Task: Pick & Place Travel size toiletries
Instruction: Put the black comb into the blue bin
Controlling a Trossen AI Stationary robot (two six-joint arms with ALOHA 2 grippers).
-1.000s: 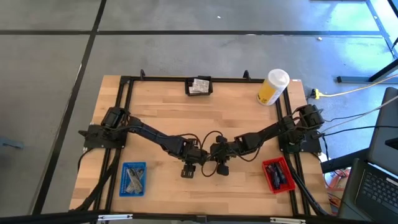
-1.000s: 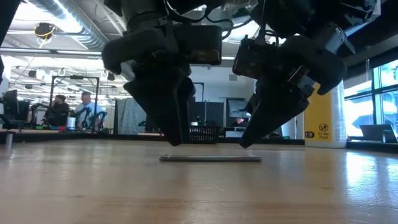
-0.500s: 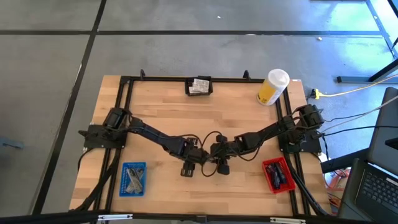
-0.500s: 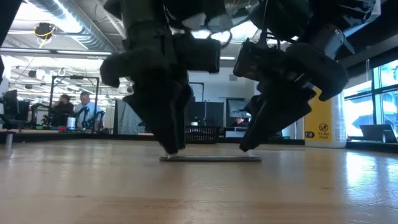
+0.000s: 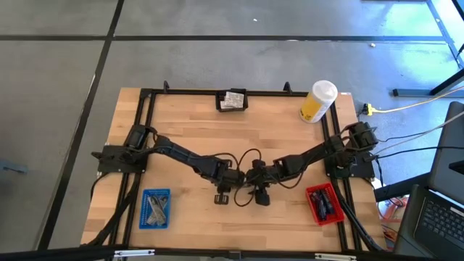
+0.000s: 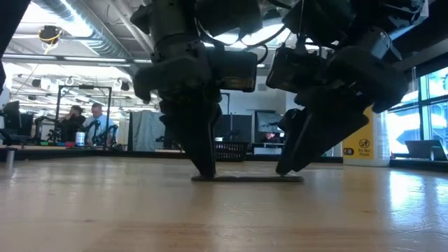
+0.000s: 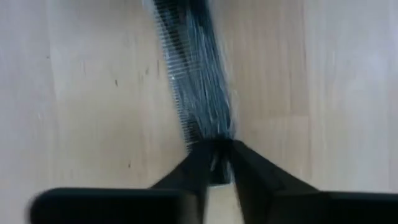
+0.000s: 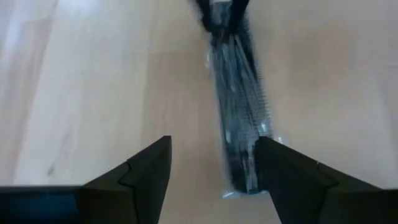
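One travel size toiletry, a slim dark comb in a clear wrapper, lies flat on the wooden table between my two grippers, near the middle of the table's front half. My left gripper [image 7: 217,152] stands at one end of it, shut on it, fingers pointing down [image 6: 206,168]. My right gripper [image 8: 214,171] is open at the comb's other end [image 8: 244,180]. That end lies between its fingers, close beside one of them, and I see no touch. In the high view both grippers [image 5: 223,197] [image 5: 261,197] stand close together. My left gripper pinches the dark comb's end [image 7: 210,134] between its two fingertips, which come from above and point steeply down. The comb runs straight away from the fingers. It lies flat along the table [image 6: 252,179], not lifted.
A blue tray [image 5: 154,208] with several small items sits at the front left, and a red tray [image 5: 323,204] at the front right. A black basket [image 5: 232,100] of sachets is at the far edge, with a yellow container [image 5: 317,101] at the far right. People [image 6: 94,122] sit in the room beyond.
My right gripper has opened and come down around the comb's end. My left gripper has come down onto the other end and shut on it. The comb, still flat on the table, has slid a little toward the right edge.
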